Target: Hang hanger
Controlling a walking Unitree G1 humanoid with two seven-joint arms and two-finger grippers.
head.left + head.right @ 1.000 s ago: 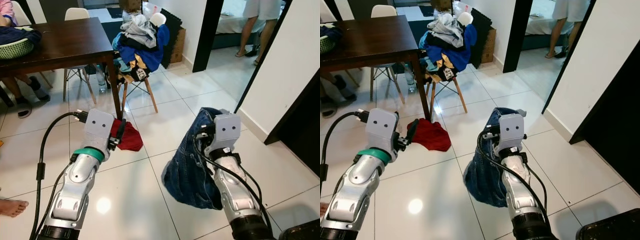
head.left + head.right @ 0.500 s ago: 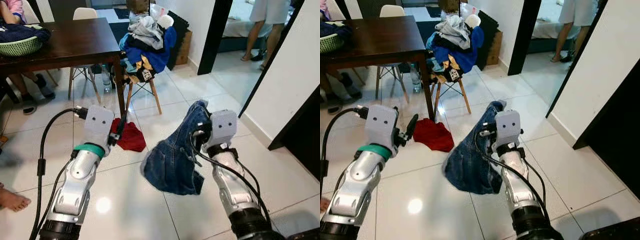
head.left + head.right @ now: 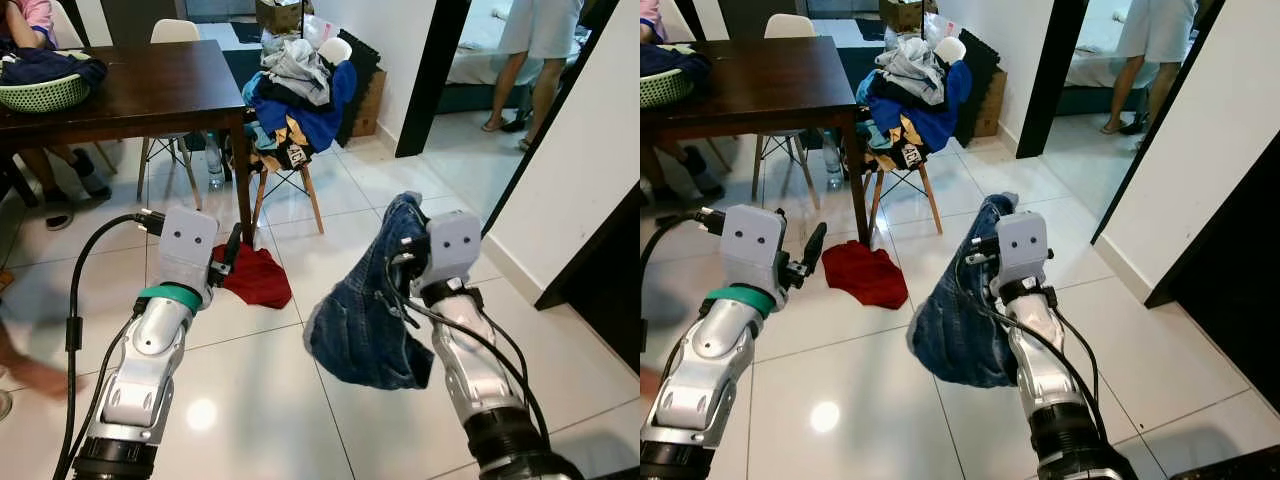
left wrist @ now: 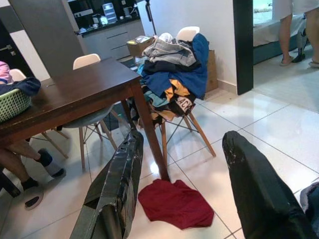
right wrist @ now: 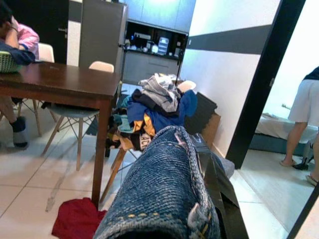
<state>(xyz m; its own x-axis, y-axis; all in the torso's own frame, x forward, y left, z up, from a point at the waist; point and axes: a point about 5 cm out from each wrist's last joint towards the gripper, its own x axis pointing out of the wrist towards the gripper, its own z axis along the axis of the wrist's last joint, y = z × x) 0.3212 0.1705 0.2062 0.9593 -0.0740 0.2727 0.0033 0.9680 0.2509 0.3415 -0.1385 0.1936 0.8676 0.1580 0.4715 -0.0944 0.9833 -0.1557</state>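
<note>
My right gripper (image 3: 402, 238) is shut on a blue denim garment (image 3: 365, 320), held up at mid height over the tiled floor. The denim drapes over the fingers (image 5: 219, 194) and hides most of them. The cloth hangs down to the left of the right forearm. My left gripper (image 3: 232, 255) is open and holds nothing, its two black fingers (image 4: 117, 184) spread wide. It is raised above the floor, pointing toward a red cloth (image 3: 255, 278). I see no hanger in these views.
The red cloth lies on the tiles by a leg of the dark wooden table (image 3: 130, 90). A chair piled with clothes (image 3: 295, 90) stands behind it. One person sits at the table (image 3: 25, 15) and another stands in the doorway (image 3: 535, 40). A blurred foot (image 3: 30, 375) is at far left.
The denim garment swung out to the left and has come partway back under the right gripper. The camera shifted a little. The foot at the left has moved and blurred.
</note>
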